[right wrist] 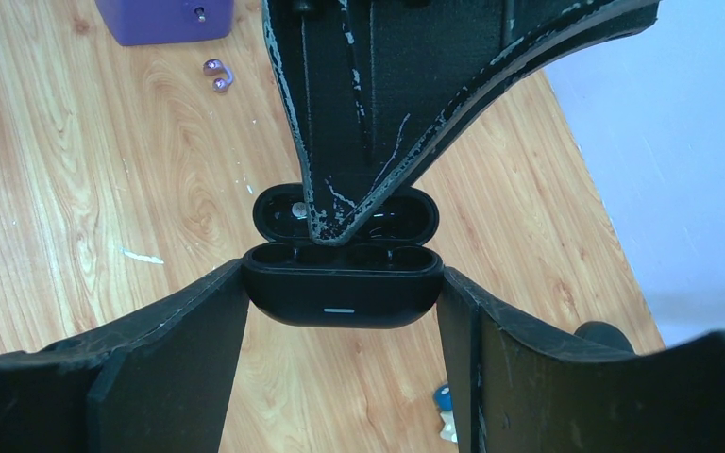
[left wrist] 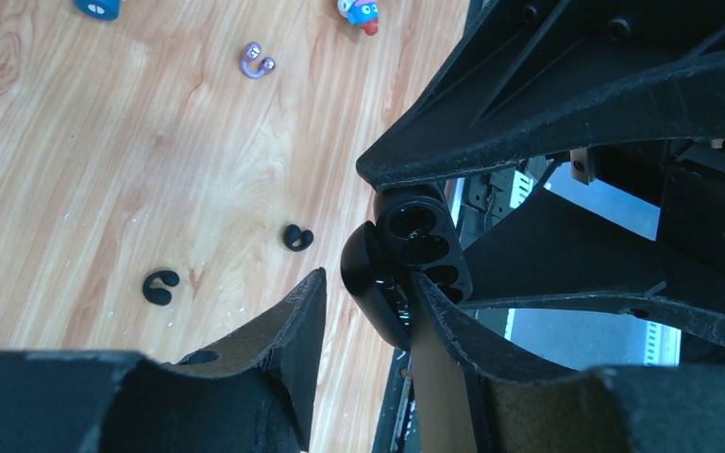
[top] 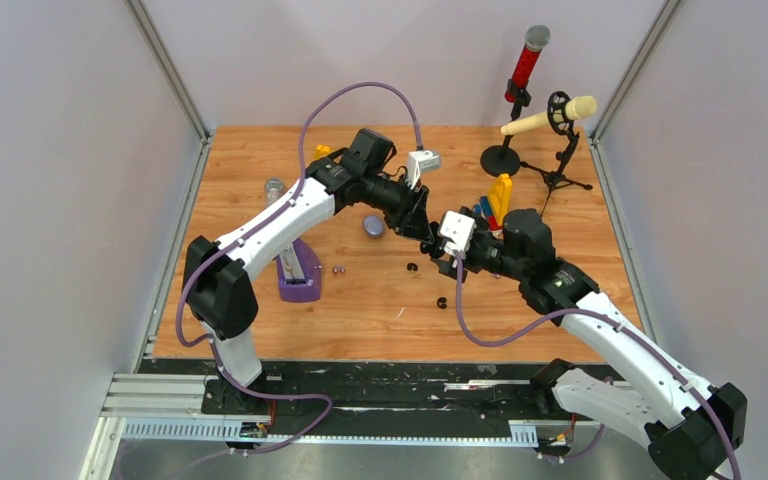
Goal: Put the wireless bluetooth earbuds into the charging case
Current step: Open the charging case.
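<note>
wooden table [top: 250,330], black earbuds [left wrist: 297,237] loose, purple stand [top: 300,285]

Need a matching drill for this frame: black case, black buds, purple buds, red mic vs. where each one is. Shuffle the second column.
Things:
1. black case
2. black buds
3. purple buds
4. red mic

Places:
A. on a stand at the far edge of the table
B. on the table beside the purple block
C. held in the right gripper, lid open
D. loose on the bare wood, apart from each other

Pairs: 1-C, 2-D, 3-B, 4-A
</note>
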